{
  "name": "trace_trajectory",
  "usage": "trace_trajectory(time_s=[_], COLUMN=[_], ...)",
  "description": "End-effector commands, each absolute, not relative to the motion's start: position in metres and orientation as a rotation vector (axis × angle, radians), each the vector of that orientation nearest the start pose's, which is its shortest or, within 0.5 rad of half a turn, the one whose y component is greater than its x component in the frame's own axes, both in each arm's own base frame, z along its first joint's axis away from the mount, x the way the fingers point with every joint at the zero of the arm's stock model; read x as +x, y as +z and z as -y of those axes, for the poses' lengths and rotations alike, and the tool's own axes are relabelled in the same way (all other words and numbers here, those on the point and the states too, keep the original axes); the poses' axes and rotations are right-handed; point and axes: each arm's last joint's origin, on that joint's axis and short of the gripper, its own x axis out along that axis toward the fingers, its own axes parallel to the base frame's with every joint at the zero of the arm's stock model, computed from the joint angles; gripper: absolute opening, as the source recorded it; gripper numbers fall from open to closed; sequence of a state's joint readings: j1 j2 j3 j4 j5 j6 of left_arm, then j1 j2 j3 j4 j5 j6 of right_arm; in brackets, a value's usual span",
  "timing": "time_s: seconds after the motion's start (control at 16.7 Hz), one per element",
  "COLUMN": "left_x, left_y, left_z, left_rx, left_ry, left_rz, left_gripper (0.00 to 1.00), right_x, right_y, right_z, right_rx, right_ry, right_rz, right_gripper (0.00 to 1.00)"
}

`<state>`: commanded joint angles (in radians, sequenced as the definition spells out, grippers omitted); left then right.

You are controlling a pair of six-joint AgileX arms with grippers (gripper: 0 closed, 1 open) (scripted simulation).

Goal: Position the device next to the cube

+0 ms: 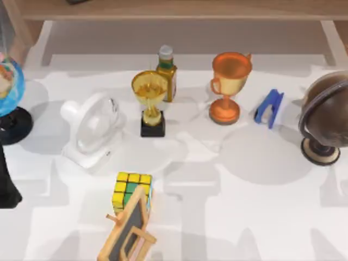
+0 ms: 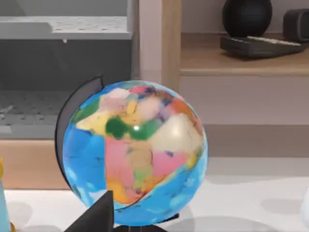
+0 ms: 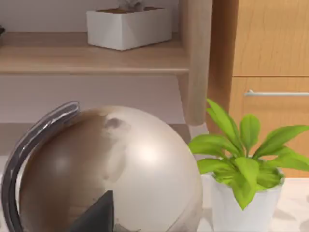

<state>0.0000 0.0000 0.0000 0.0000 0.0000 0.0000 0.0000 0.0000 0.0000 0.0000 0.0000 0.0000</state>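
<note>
1. The small puzzle cube (image 1: 132,189) with yellow and green squares in a black grid stands on the white counter (image 1: 261,217) at the lower left of centre in the top view.
2. A wooden-framed mini chalkboard easel (image 1: 128,231) stands just in front of the cube, towards the bottom edge of the frame, and its top overlaps the cube's lower right corner.
3. A white round desk fan (image 1: 92,130) sits above and to the left of the cube, apart from it.
4. Right of the fan, near the upper middle of the frame, a gold trophy cup on a black base (image 1: 150,103) stands just beside a small green-capped bottle (image 1: 167,75).
5. Farther right an orange trophy cup (image 1: 228,87) is upright, with a blue stapler (image 1: 269,107) near it on its right.
6. A brown globe in a dark arc stand (image 1: 326,119) fills the right edge of the frame, and a colourful blue globe (image 1: 6,89) sits at the left edge.
7. The left gripper (image 2: 94,217) hangs close to the colourful globe at the counter's left side; how its jaws stand I cannot tell.
8. The right gripper (image 3: 94,215) hangs close to the brown globe at the counter's right side, where a leafy green plant in a white pot (image 3: 246,183) stands beside the globe; the state of its jaws I cannot tell either
</note>
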Motion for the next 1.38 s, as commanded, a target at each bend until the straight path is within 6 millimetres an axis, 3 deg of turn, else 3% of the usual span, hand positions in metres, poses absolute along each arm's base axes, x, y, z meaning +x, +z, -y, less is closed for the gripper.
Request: trace_trajectory(time_s=[0.24,0.42,1.02,1.38], left_x=[0.106,0.106,0.106,0.106], left_y=[0.16,0.16,0.16,0.16], left_z=[0.001,0.001,0.001,0.001], left_rx=[0.0,0.0,0.0,0.0], left_ry=[0.0,0.0,0.0,0.0], left_rz=[0.0,0.0,0.0,0.0], left_gripper=[1.0,1.0,1.0,1.0], right_x=[0.107,0.111,0.145,0.156], right_y=[0.161,0.164,0.163,0.149], right_z=[0.003,0.01,0.068,0.107], right_rx=[-0.008,-0.031,0.043,0.206], right_ry=[-0.019,-0.08,-0.282,-0.279], right_rz=[-0.04,-0.189,-1.072,-1.456], right_gripper=[1.0,1.0,1.0,1.0])
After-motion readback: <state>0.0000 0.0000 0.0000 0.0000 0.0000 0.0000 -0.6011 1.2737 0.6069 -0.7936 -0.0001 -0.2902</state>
